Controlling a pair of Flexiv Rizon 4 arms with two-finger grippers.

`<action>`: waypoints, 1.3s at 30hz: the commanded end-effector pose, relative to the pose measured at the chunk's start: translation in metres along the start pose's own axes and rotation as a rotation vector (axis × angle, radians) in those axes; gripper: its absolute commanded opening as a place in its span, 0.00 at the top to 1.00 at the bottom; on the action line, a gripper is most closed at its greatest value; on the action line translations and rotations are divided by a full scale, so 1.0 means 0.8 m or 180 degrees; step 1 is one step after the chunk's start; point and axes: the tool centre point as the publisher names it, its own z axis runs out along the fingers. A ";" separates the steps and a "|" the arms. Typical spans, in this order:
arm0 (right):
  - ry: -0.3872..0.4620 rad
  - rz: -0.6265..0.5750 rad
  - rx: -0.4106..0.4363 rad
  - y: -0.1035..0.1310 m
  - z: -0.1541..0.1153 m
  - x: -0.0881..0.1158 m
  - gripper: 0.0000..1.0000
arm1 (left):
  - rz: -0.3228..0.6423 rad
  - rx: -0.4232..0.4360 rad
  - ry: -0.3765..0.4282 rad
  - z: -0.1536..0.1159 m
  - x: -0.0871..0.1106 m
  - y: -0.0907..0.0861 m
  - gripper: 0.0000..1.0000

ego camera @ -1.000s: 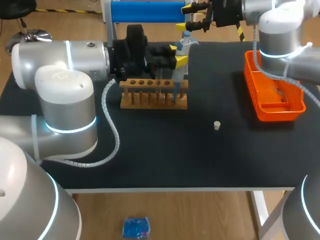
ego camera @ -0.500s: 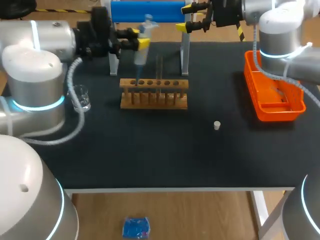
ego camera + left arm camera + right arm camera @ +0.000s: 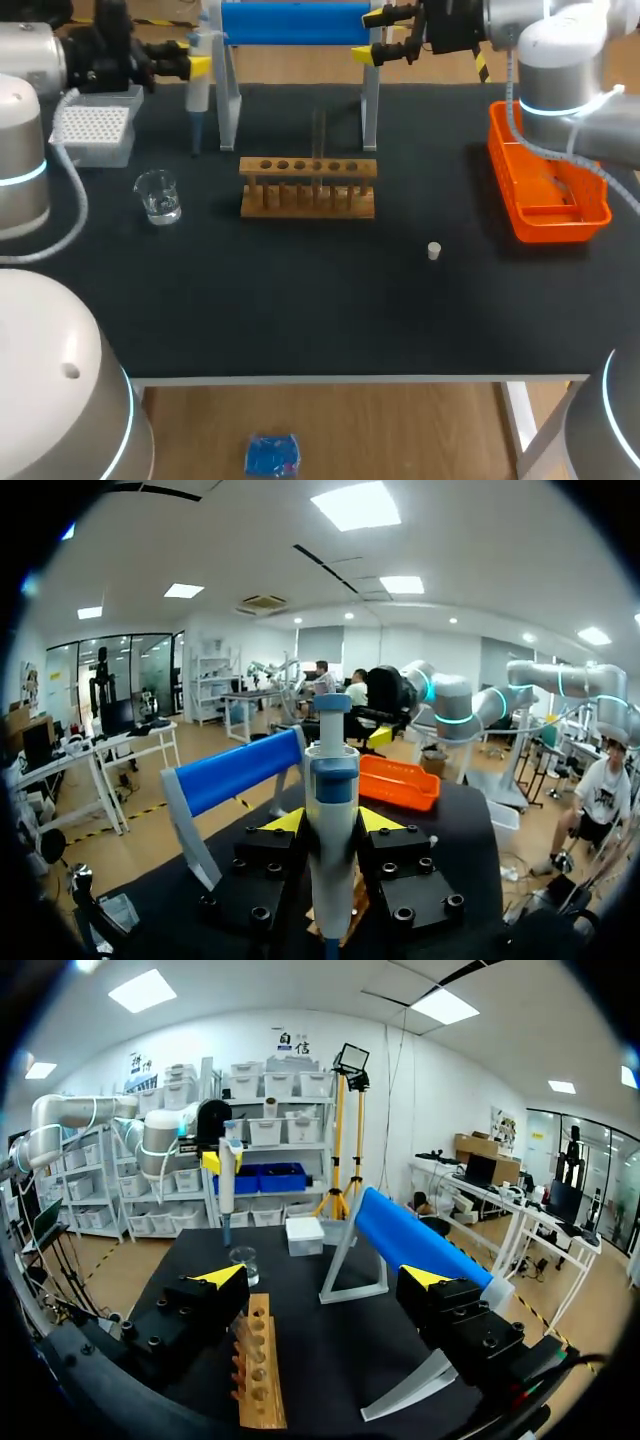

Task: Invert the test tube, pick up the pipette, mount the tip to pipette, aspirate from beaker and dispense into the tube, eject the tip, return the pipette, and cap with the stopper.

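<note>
L gripper (image 3: 198, 68) is clenched on the pipette (image 3: 197, 95), held upright w/ tip down over the worktop's (image 3: 300, 300) far-left corner beside the tip box (image 3: 92, 130), while R gripper (image 3: 380, 33) hangs released at the far edge, test tube (image 3: 319, 140) standing in the rack (image 3: 308, 190) mid-worktop.

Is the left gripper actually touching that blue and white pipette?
Touching. The left wrist view shows the left gripper's yellow tips pressed against the pipette from both sides.
</note>
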 end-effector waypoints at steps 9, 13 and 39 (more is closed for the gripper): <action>0.0007 0.0004 0.0014 0.001 -0.001 0.000 0.00 | -0.0348 -0.0243 -0.0496 0.022 -0.048 -0.018 1.00; 0.0007 0.0004 0.0014 0.001 -0.001 0.000 0.00 | -0.0420 -0.0266 -0.0622 0.040 -0.056 -0.021 1.00; 0.0007 0.0004 0.0014 0.001 -0.001 0.000 0.00 | -0.0807 -0.0391 -0.1789 0.122 -0.115 -0.042 1.00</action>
